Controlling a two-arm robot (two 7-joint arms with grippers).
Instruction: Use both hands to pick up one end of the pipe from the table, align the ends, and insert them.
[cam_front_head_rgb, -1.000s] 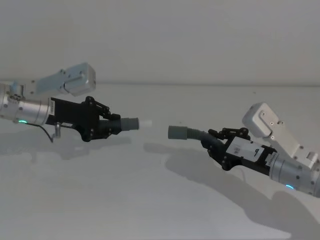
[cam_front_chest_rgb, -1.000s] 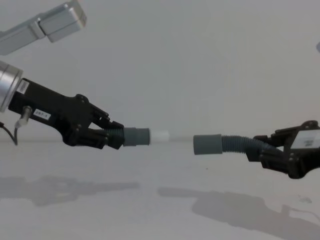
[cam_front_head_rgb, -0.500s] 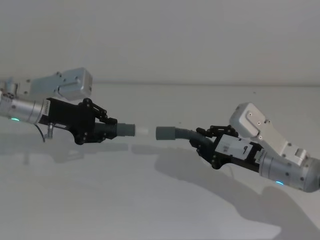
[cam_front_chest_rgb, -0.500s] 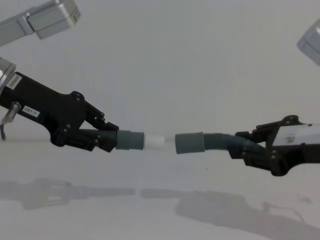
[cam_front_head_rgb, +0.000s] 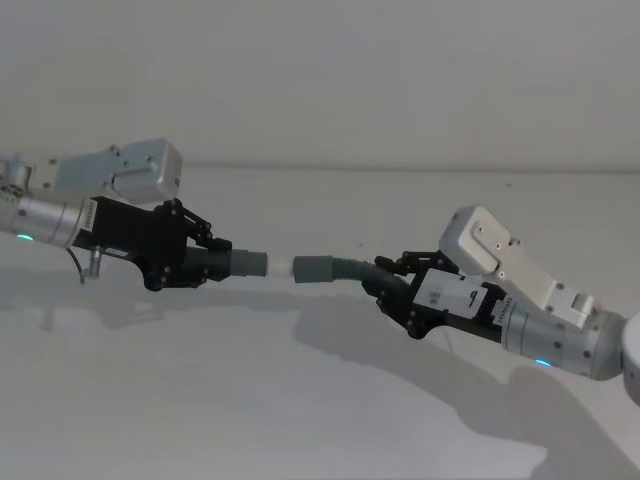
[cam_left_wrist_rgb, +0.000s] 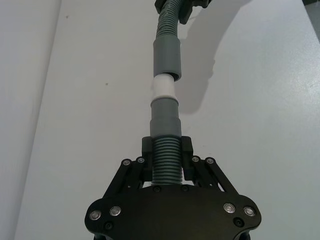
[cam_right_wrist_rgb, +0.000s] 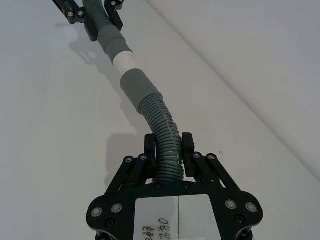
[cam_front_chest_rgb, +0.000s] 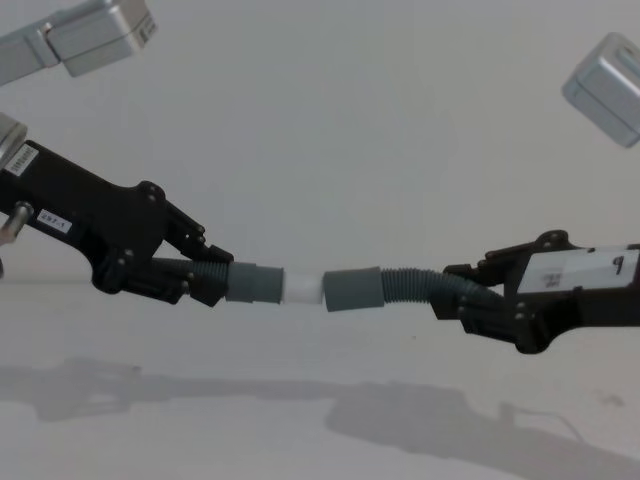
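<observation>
- Left gripper (cam_front_head_rgb: 212, 262) at centre left of the head view, clenched on the ribbed part of the short hose (cam_front_head_rgb: 222, 263); in the chest view (cam_front_chest_rgb: 205, 280) at left of centre, raised above the table (cam_front_chest_rgb: 300, 440).
- Seen in the left wrist view with both fingers (cam_left_wrist_rgb: 146, 150) pressed against the ribs of the short hose (cam_left_wrist_rgb: 166, 160), just behind its grey cuff (cam_left_wrist_rgb: 165, 117).
- White tip (cam_front_chest_rgb: 303, 287) sticking out of that cuff (cam_front_chest_rgb: 255, 283), pointing toward frame right in the chest view.
- Right gripper (cam_front_head_rgb: 385, 285) right of centre in the head view, grasping the curved hose (cam_front_head_rgb: 355, 269) on its ribs; in the chest view (cam_front_chest_rgb: 455, 297) at lower right, also lifted off the table.
- Shown in the right wrist view with fingers (cam_right_wrist_rgb: 150, 145) clamped either side of the curved hose (cam_right_wrist_rgb: 162, 135), which bends away toward its sleeve cuff (cam_right_wrist_rgb: 136, 85).
- Sleeve cuff (cam_front_chest_rgb: 353, 290) near frame centre in the chest view, mouth facing the white tip and touching or nearly touching it; most of the tip in plain sight between the two cuffs.
- Both pieces roughly in one line, held in the air, with shadows cast on the table below.
</observation>
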